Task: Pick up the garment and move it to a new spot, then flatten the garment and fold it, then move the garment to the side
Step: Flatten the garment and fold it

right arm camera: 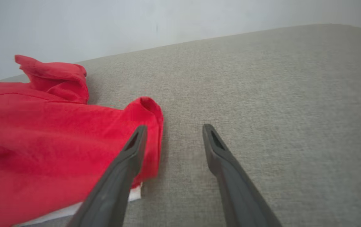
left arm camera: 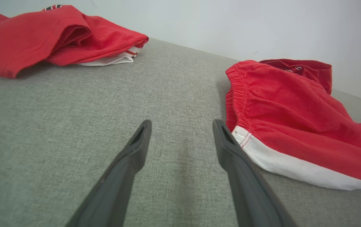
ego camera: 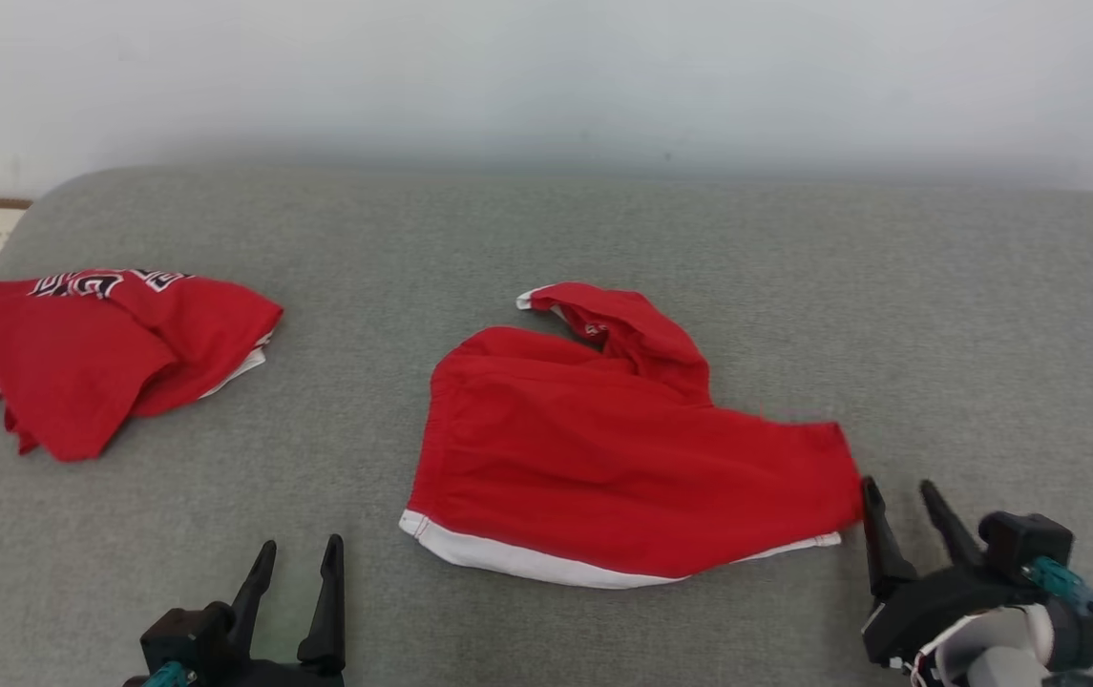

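**Ana:** Where does the red garment [ego camera: 622,458] lie?

**Ben:** Around the middle of the grey cushion [ego camera: 603,239]. It is spread mostly flat, with its white band [ego camera: 527,563] along the near edge. A rumpled red flap stands up at its far side.

**Ana:** And the right gripper [ego camera: 898,484]?

**Ben:** It sits at the near right, just beside the garment's right-hand corner. Its two dark fingers stand apart, and nothing is caught between them. In the right wrist view the left finger overlaps the red hem. Whether it actually touches the cloth is hard to tell from that angle. The other finger is over bare grey fabric.

**Ana:** What about the left gripper [ego camera: 303,542]?

**Ben:** It is at the near left, low over the cushion, with its fingers spread wide and empty. The garment's gathered waistband and white corner lie to the right of it. The head view shows them near but apart, with a strip of grey between.

**Ana:** So the garment sits between the two grippers?

**Ben:** Yes, and much closer to the right one.

**Ana:** Is anything else on the cushion?

**Ben:** A second red garment [ego camera: 97,353], with white trim and black-and-white lettering, lies crumpled at the far left. It is well apart from both grippers. A pale wall [ego camera: 546,76] rises behind the cushion.
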You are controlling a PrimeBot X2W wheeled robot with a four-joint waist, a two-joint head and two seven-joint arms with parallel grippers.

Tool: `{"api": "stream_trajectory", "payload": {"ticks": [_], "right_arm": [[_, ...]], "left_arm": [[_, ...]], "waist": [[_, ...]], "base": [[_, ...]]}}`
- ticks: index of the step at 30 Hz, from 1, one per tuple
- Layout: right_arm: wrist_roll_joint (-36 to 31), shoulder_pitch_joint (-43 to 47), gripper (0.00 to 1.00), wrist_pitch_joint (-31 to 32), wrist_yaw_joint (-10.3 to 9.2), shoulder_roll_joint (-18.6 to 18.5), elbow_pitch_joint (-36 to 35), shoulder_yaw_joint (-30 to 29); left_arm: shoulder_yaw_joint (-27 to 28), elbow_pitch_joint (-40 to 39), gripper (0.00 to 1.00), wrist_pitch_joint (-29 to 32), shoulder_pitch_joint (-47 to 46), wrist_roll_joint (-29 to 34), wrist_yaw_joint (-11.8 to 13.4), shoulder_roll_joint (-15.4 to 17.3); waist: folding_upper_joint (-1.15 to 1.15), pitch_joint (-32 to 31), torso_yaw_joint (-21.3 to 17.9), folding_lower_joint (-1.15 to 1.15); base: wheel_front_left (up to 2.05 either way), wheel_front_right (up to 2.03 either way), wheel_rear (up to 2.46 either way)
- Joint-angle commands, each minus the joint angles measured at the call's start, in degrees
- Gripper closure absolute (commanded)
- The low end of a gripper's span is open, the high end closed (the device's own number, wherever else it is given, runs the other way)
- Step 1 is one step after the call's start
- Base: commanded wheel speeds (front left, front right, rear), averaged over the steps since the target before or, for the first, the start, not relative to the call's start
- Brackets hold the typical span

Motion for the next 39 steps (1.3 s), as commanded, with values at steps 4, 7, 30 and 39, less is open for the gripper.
{"api": "stream_trajectory", "payload": {"ticks": [4, 7, 30, 39], "right_arm": [[-3.22, 4.57, 0.0, -0.02, -0.02, 0.11, -3.68, -4.29], [-4.45, 5.82, 0.0, -0.02, -0.02, 0.37, -5.56, -4.69], [-2.01, -3.01, 0.0, -0.02, -0.02, -1.69, -3.28, 17.42], [-3.78, -8.82, 0.0, 0.18, -0.02, -2.77, 4.89, 22.62]], "left_arm": [[-0.16, 0.25, 0.0, -0.06, 1.39, -0.48, 0.26, 0.06], [-0.25, 0.34, 0.0, -0.06, 1.39, -0.5, 0.13, 0.06], [-2.38, 0.07, 0.0, -0.06, 0.83, -1.22, 0.49, 0.06], [-2.96, -0.14, 0.0, -0.06, 1.11, -1.61, 0.53, 0.06]], "waist": [[0.0, -1.78, -3.07, 0.0], [0.0, -2.07, -3.58, 0.0], [0.0, -0.98, 2.36, 0.0], [0.0, 0.06, 4.91, 0.0]], "base": [[0.0, 0.0, 0.0], [0.0, 0.0, 0.0], [0.0, 0.0, 0.0], [0.0, 0.0, 0.0]]}}
